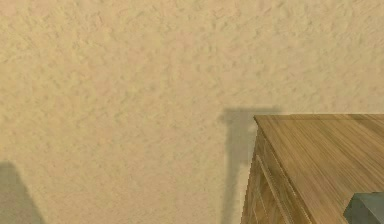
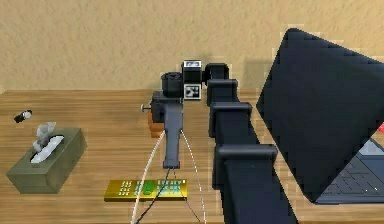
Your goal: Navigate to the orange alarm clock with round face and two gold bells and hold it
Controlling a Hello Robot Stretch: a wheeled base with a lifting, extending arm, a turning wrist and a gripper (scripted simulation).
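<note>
Your dark two-finger gripper (image 2: 168, 188) hung above the brown wooden desk (image 2: 100, 115), whether it held anything you could not tell, small orange-brown shape (image 2: 151, 116), possibly the alarm clock, stood just beside its body.

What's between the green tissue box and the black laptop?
Arm side view: a flat yellow remote, a small orange-brown object, the robot's dark square arm and its tool.

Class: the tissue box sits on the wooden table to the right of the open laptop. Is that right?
No. The arm side view shows the tissue box on the wooden table to the left of the open laptop, not its right.
</note>
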